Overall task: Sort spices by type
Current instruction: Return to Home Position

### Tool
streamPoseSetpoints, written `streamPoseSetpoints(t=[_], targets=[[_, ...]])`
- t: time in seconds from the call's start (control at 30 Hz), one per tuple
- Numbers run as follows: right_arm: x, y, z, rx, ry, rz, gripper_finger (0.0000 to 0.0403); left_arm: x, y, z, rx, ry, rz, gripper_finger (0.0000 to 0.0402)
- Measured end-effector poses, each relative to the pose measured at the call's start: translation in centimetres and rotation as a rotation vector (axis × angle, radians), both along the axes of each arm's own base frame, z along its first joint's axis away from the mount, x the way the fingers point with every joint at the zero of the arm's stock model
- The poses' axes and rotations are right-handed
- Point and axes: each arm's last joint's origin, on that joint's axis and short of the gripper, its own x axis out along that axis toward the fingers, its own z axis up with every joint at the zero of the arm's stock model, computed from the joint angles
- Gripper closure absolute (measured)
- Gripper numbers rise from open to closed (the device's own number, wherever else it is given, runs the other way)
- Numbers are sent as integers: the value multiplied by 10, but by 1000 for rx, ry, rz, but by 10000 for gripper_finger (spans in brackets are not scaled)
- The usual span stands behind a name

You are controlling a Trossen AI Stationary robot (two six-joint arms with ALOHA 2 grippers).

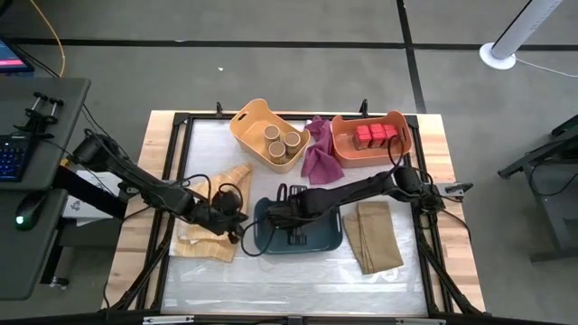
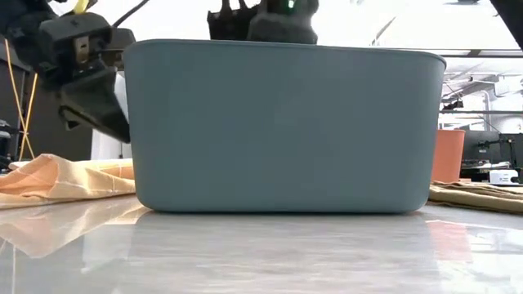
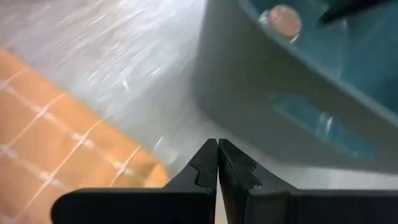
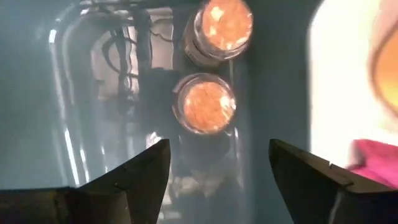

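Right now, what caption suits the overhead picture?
Tan cylinders in the yellow bin, red tins in the orange bin, left gripper beside and right gripper over the blue bin.

Left hand (image 3: 217, 143) closed tight, held low; right hand (image 4: 219, 144) spread wide, pointing downward

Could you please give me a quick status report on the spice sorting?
Left hand shut, empty, beside blue bin. Right hand open over the bin, two jars inside below it. Nothing blocking either hand.
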Motion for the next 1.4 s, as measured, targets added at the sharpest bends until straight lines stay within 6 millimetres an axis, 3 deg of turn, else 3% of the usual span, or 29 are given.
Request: streamPoseSetpoints(t=[0.13,0.3,0.4,0.57,0.8,0.9,1.0,1.17,1.3,1.4], targets=[[-1,0,25,-7,7,23,136,-9,3,5,18,41,-44,401],[-8,1,56,-8,4,27,153,-21,9,31,49,-53,-146,401],[-24,3,79,-35,-29,3,182,-31,15,50,89,-157,-180,401],[-72,2,112,-59,-83,-127,249,-43,33,78,200,-329,-137,401],[-157,7,103,43,-152,-409,389,-39,63,99,314,-564,-161,401],[-191,11,91,151,-239,-550,386,-39,79,100,317,-663,-239,401],[-218,15,81,283,-324,-670,388,-46,96,96,293,-715,-209,401],[-238,21,77,423,-438,-750,397,-63,102,79,205,-780,-153,401],[-240,23,78,412,-511,-783,401,-78,96,49,144,-814,-110,401],[-239,24,79,411,-536,-783,400,-88,92,38,134,-888,-68,401]])
